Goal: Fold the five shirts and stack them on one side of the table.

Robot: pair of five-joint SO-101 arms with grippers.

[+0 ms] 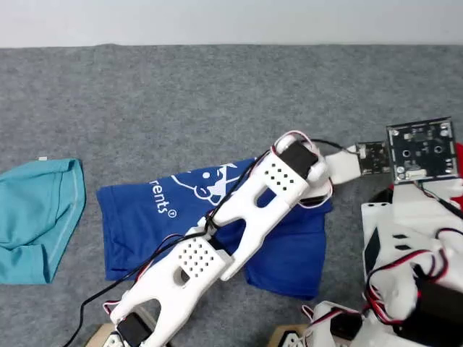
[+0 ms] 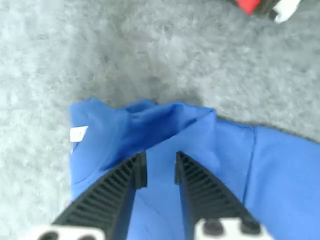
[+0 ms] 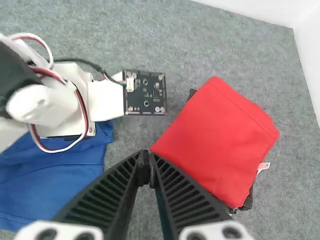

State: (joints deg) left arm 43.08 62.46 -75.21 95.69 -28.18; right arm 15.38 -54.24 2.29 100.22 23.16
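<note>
A blue shirt [image 1: 145,224] with white print lies spread in the middle of the grey table, partly folded at its right side. My left arm [image 1: 239,217] stretches across it to its right edge. There my left gripper [image 2: 160,167] stands open by a narrow gap, fingertips down on the blue shirt [image 2: 260,170] near its collar tag. My right gripper [image 3: 150,162] is shut and empty, above the table between the blue shirt [image 3: 45,190] and a folded red shirt [image 3: 220,135]. A teal shirt [image 1: 36,217] lies folded at the far left.
A dark edge shows under the red shirt [image 1: 457,155], which lies at the table's right side. My right arm [image 1: 412,275] is folded back at the front right, its camera board [image 1: 421,150] raised. Bare grey table [image 1: 217,94] lies behind the shirts.
</note>
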